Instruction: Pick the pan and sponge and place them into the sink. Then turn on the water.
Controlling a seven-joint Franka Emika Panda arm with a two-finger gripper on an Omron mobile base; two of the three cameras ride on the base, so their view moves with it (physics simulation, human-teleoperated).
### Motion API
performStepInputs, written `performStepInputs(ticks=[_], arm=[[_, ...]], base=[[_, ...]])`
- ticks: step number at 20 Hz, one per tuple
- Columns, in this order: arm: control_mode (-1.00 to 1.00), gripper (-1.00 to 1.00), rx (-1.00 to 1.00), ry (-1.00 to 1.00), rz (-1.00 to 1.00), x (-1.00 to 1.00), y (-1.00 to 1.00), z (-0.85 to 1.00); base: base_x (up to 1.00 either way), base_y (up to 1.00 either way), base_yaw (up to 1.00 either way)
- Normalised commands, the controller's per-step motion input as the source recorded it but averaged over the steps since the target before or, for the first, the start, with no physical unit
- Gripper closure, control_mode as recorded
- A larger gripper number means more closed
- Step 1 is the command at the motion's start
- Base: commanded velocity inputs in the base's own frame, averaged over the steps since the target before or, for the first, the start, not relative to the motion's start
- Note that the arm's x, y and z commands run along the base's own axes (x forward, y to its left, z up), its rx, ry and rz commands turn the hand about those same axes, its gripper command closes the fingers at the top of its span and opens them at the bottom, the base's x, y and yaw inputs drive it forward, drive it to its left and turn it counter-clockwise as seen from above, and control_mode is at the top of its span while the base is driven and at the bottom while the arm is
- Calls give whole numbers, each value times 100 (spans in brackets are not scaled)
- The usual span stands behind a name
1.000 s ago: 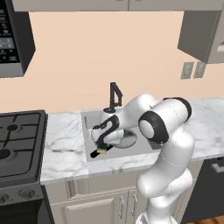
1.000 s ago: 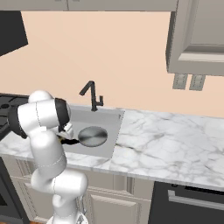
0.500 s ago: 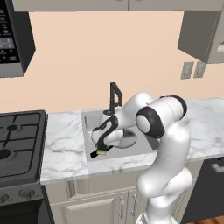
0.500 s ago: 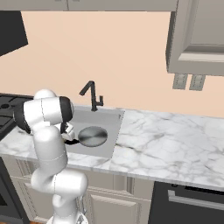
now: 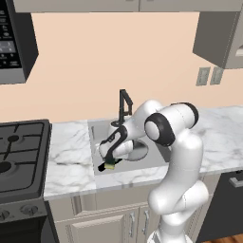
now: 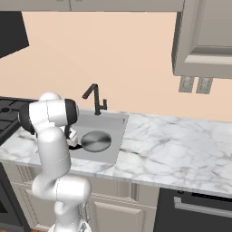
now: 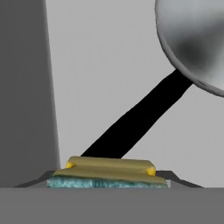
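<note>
My gripper (image 5: 109, 164) hangs low over the front left corner of the sink (image 5: 96, 127), shut on the sponge (image 5: 110, 166), a small yellow block with a green layer. In the hand view the sponge (image 7: 107, 171) sits between my fingertips (image 7: 174, 176), just above the basin floor. The pan (image 7: 192, 39) lies in the basin beyond it, and its black handle (image 7: 140, 118) runs toward the sponge. In the right base view the grey pan (image 6: 96, 140) rests in the sink (image 6: 120, 135), with my arm hiding the hand. No stream comes from the black faucet (image 5: 124, 102).
A black stove (image 5: 19, 152) stands left of the sink, with a microwave (image 5: 12, 40) above it. Marble counter (image 6: 181, 154) stretches to the right, over a dark dishwasher (image 6: 195, 208). Wall cabinets (image 6: 204, 36) hang at the upper right.
The arm's upper joints have drifted slightly to the left. The gripper stays at about the same spot over the sink with the sponge in it.
</note>
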Motion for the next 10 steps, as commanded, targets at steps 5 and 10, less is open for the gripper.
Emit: performStepInputs(ticks=[5,10], arm=[[-100,100,0,-1,0,19,13,-10],[-100,100,0,-1,0,22,13,-10]], base=[[0,0,0],[0,0,0]])
